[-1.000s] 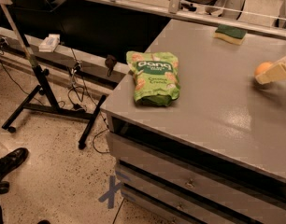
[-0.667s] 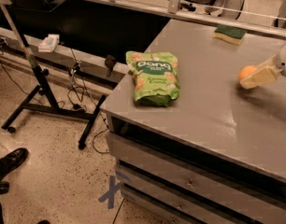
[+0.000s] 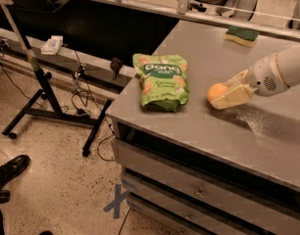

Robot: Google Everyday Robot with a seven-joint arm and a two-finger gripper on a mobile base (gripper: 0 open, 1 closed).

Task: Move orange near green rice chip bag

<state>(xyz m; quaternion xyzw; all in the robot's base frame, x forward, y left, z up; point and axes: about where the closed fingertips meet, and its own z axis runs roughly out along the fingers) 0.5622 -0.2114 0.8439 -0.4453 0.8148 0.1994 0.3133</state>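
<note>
The green rice chip bag (image 3: 162,81) lies flat on the grey table (image 3: 199,126), near its left front corner. The orange (image 3: 216,92) is held between the pale fingers (image 3: 232,96) of my gripper (image 3: 223,94), just above or on the tabletop, a short way right of the bag. The white arm reaches in from the right edge of the view. The gripper is shut on the orange.
A green-and-yellow sponge (image 3: 242,35) lies at the table's far side. Drawers (image 3: 199,195) run under the table front. A black stand (image 3: 39,82) with cables is on the floor to the left; a shoe (image 3: 8,173) is at the bottom left.
The gripper with the orange has moved left across the table, from near the right edge to a short way from the bag. The bag has not moved.
</note>
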